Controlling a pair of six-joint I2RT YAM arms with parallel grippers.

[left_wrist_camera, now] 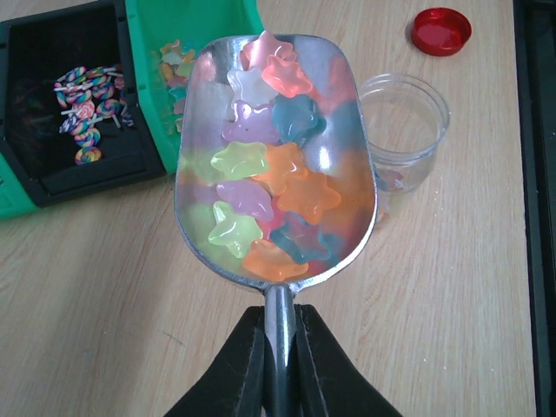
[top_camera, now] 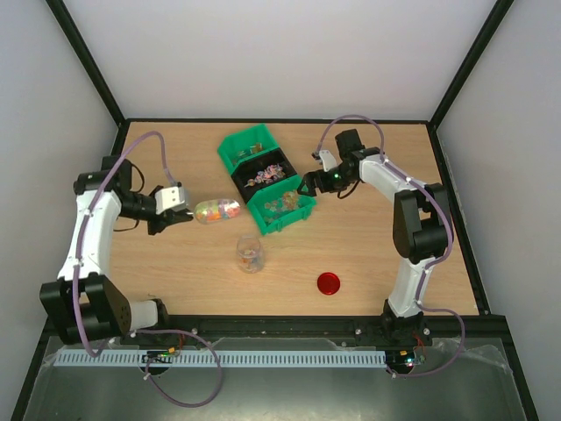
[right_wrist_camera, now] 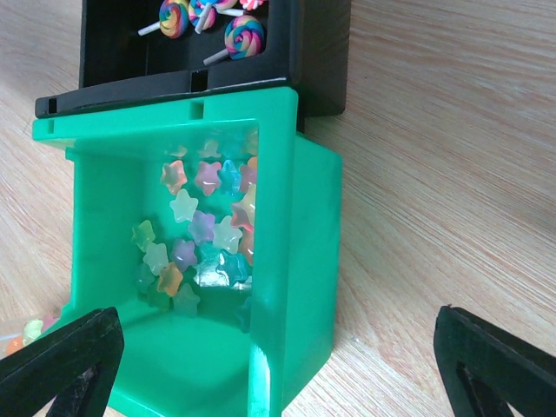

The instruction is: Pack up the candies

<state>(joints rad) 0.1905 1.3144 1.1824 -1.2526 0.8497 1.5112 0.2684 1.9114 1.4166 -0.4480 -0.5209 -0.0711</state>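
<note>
Candies [left_wrist_camera: 287,187] fill the metal scoop [left_wrist_camera: 208,69] clamped in the left jaws.

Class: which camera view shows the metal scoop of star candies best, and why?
The left wrist view: the scoop fills it, star candies distinct, handle in the left gripper. The top view shows it only as a small colourful blob. The right wrist view barely catches it, if at all.

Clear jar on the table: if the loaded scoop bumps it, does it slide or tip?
The clear jar looks thin-walled and holds only a few candies, so it is probably light and would likely skid on the smooth table. It stands upright and squat, so tipping seems less likely. With the red lid off, any tip would spill.
</note>
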